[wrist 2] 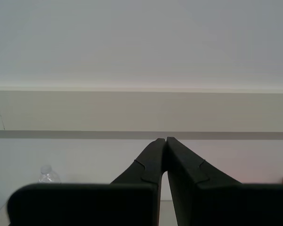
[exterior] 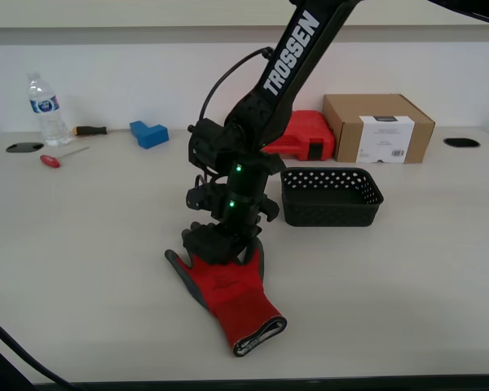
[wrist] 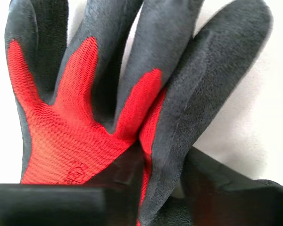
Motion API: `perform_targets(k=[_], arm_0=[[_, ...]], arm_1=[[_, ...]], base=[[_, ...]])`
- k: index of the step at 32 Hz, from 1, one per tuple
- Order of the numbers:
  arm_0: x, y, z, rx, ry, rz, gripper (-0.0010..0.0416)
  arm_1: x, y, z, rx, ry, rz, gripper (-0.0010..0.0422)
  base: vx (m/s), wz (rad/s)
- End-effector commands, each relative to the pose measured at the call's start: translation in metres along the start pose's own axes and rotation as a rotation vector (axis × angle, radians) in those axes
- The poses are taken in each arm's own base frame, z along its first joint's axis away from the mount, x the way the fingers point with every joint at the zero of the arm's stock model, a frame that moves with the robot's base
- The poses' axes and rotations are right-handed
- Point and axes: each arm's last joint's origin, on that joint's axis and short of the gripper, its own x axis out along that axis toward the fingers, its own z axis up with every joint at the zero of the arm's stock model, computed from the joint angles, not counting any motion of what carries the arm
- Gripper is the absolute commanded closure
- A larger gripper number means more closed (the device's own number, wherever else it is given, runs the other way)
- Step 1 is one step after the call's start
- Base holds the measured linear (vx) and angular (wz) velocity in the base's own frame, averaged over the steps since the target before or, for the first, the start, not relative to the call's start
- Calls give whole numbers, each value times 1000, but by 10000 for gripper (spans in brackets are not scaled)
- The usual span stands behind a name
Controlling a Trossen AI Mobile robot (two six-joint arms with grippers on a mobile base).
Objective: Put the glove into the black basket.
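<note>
The red glove (exterior: 232, 293) with dark grey fingertips lies flat on the table near the front edge, cuff toward the front. My first gripper (exterior: 224, 248) points down onto its finger end. In the first wrist view, the glove (wrist: 61, 132) fills the frame and one grey glove finger sits between the jaws of my first gripper (wrist: 164, 162), which are closed on it. The black basket (exterior: 330, 208) stands empty behind the glove, toward the exterior view's right. My second gripper (wrist 2: 166, 141) is shut and empty, raised and facing the wall; I cannot place it in the exterior view.
A brown cardboard box (exterior: 379, 126) and a red tool case (exterior: 306, 134) stand behind the basket. At the back on the exterior view's left are a blue block (exterior: 149, 133), a water bottle (exterior: 46, 110) and a red-handled screwdriver (exterior: 59, 158).
</note>
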Motion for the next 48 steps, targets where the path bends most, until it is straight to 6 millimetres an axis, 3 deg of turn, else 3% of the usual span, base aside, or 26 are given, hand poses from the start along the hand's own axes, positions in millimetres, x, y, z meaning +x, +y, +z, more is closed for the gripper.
perform_targets(k=[1,5,15,22,27,31,39,41,46,48], arm_0=[[-1,2,0,-2,-2,39,407],[-19,3,8,6,-39,75,408],[-91,16,31,-19,-139,66,407],[-167,21,37,-36,-263,-11,407],[-215,5,19,10,-333,-113,407],[-236,-31,-3,103,-353,-174,407],[-255,-101,-30,232,-386,-252,407],[-257,-109,-33,249,-390,-260,407],[-231,-137,-45,288,-347,-270,407],[-199,-147,-47,303,-298,-253,407]], arm_1=[[0,0,1,0,-6,1,412],[0,0,1,0,-6,1,412],[0,0,1,0,-6,1,412],[0,0,1,0,-6,1,412],[0,0,1,0,-6,1,412],[0,0,1,0,-6,1,412],[0,0,1,0,-6,1,412],[0,0,1,0,-6,1,412],[0,0,1,0,-6,1,412],[0,0,1,0,-6,1,412]], base=[[0,0],[0,0],[0,0],[0,0],[0,0],[0,0],[0,0],[0,0],[0,0],[0,0]])
